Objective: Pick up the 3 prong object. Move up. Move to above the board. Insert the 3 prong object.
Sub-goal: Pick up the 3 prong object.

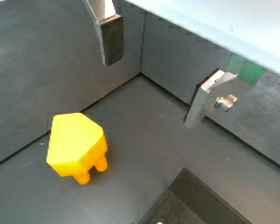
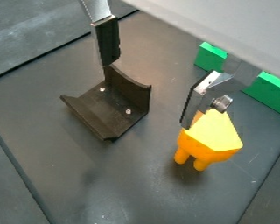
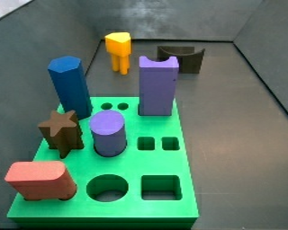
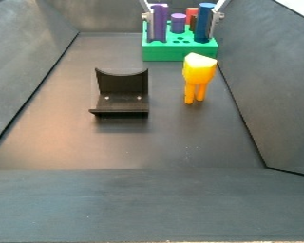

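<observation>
Dark grey matte flooring, walled by slanted grey panels, fills every view. Seen in the wrist views and one side view, the gripper (image 2: 160, 83) hangs above this floor with its two flat silver fingers (image 1: 111, 35) spread wide and nothing between them; their dark pads face each other across an open gap. Only its fingers appear in that side view, so the arm's pose cannot be told.

Beneath the gripper, in a wrist view, the 3 prong object (image 2: 209, 138) stands just beside one finger, not touched by it. It is a smooth yellow-orange plastic block with a faceted, blocky top and short legs beneath, upright on the floor (image 4: 129, 142). Near it sits the fixture (image 2: 109, 107), a dark curved bracket on a base plate with small pale screw heads.

In both side views the 3 prong object (image 4: 198, 76) stands beside the fixture (image 4: 121, 92), on the same side of the board (image 3: 129, 180), apart from each. The board is a bright green flat slab with round, square and small cut-outs; tall blue (image 3: 68, 85) and purple (image 3: 158, 85) blocks, a purple cylinder (image 3: 108, 133), a brown star-shaped piece (image 3: 60, 131) and a reddish block (image 3: 40, 181) stand upright on it.
</observation>
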Available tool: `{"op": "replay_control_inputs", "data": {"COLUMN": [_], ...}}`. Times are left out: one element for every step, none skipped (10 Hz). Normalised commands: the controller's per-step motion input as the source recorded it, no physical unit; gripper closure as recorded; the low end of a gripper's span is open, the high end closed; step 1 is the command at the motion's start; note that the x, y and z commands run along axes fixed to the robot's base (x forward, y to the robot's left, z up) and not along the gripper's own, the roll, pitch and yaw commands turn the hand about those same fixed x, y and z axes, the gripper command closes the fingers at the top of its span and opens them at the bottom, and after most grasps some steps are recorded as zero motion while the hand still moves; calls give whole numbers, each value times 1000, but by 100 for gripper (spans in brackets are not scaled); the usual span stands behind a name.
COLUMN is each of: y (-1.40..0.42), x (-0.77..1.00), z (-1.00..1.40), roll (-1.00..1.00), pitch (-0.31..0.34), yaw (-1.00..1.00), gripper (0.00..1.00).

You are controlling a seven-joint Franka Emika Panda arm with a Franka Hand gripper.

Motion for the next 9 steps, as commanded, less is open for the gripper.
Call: {"op": "replay_control_inputs", "data": {"y": [206,317,206,-117,-551,-783,-777,-409,-340], "x": [-37,-451,-851,-731,-649,-357,0,94,103], "z": [-51,-220,-434,-189,-17,0,-26,-340,-477], "roll": [51,146,0,-71,-11,-10,-54,-134,-146], "pitch": [3,0,-80,-60,-106,-67,-59,-34,-34], "yaw": [100,89,74,280,314,260,80,-100,-274], "gripper": [0,0,0,0,0,0,0,0,0]}}
